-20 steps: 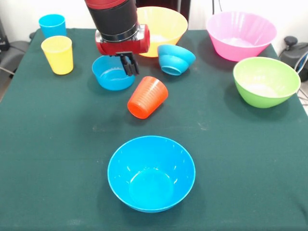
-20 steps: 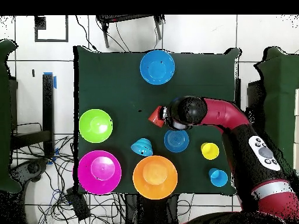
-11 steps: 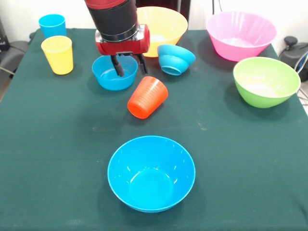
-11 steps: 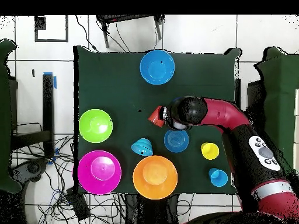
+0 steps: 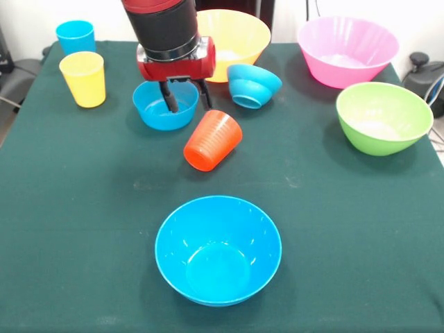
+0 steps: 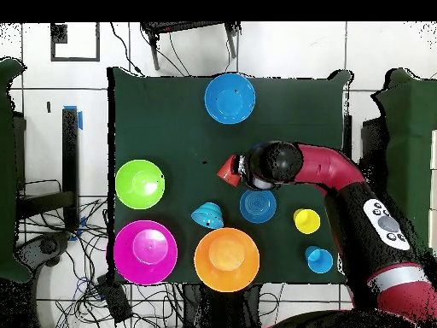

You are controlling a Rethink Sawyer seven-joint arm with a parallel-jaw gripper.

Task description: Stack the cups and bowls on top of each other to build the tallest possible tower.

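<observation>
The orange-red cup (image 5: 213, 140) lies tipped on its side just in front of the small blue bowl (image 5: 162, 105), the gripper (image 5: 187, 97) spread open and empty above it — light, stiff plastic, probably slick, best pinched across its ribbed wall.

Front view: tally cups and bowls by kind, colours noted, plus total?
Cups: 3. Sky blue cup, yellow cup, orange-red cup on its side.
Bowls: 6. Yellow-orange bowl, pink bowl, green bowl, large blue bowl, small blue bowl, tipped blue bowl.
Total: 9, none stacked.
</observation>
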